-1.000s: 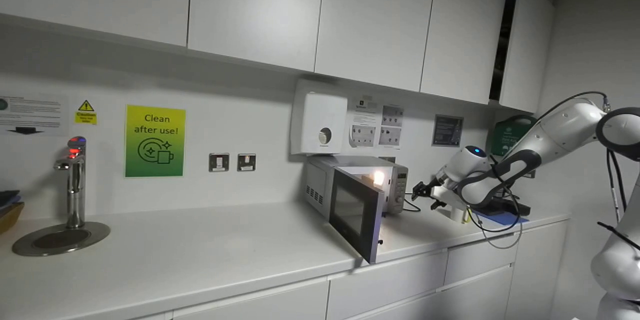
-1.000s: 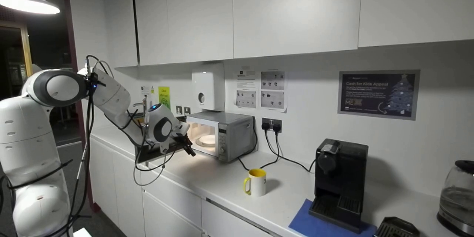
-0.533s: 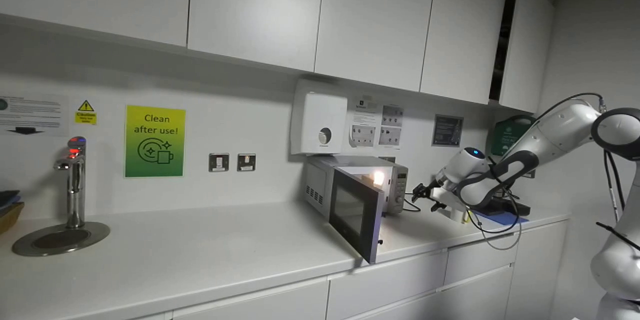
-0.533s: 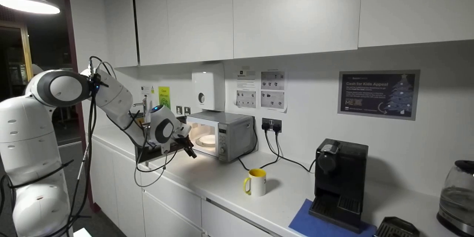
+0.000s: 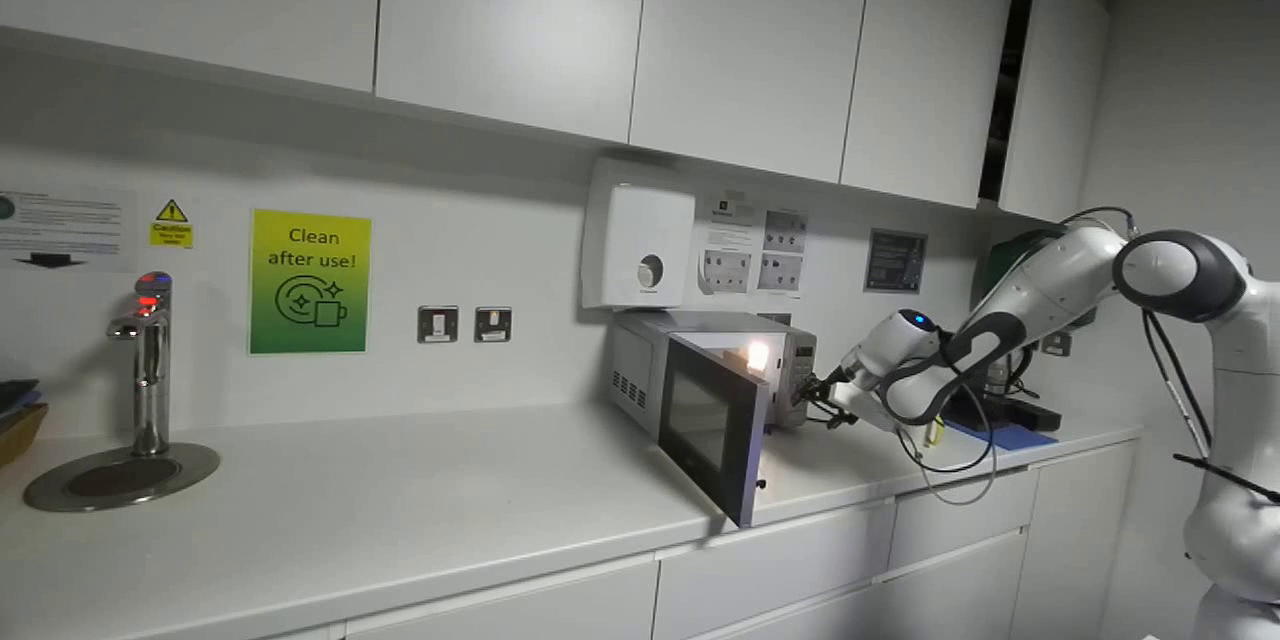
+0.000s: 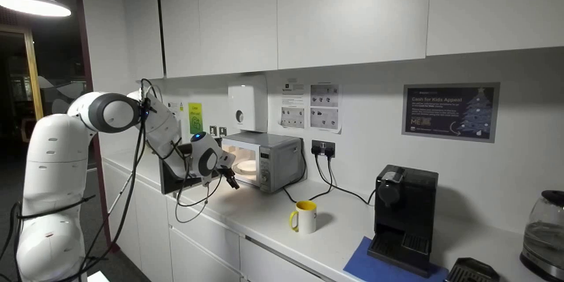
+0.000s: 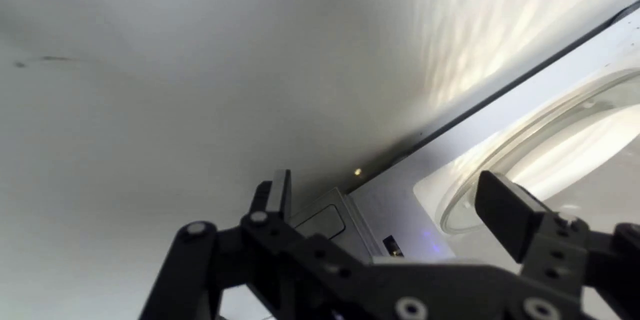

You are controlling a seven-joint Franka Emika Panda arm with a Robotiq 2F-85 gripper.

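Observation:
My gripper (image 7: 387, 195) is open and empty. Its two black fingers stand wide apart in the wrist view. It is in front of the grey microwave (image 6: 282, 158), above the counter, and also shows in both exterior views (image 5: 825, 402) (image 6: 233, 181). Contact with the microwave cannot be told. The microwave door (image 5: 708, 430) stands open and its inside is lit. A white plate (image 6: 247, 167) lies on the turntable inside; it also shows in the wrist view (image 7: 575, 150). In the wrist view, part of the microwave front frame (image 7: 395, 210) lies between the fingers.
A white mug (image 6: 307, 219) with yellow inside and handle stands on the counter (image 6: 264, 216). A black coffee machine (image 6: 403, 220) sits on a blue mat (image 6: 359, 260). A glass jug (image 6: 544, 233) stands at the right. A tap (image 5: 152, 370) is at the counter's far end.
The arm has moved forward and slightly down. The gripper has moved closer to the microwave front. The microwave door and the mug have not moved.

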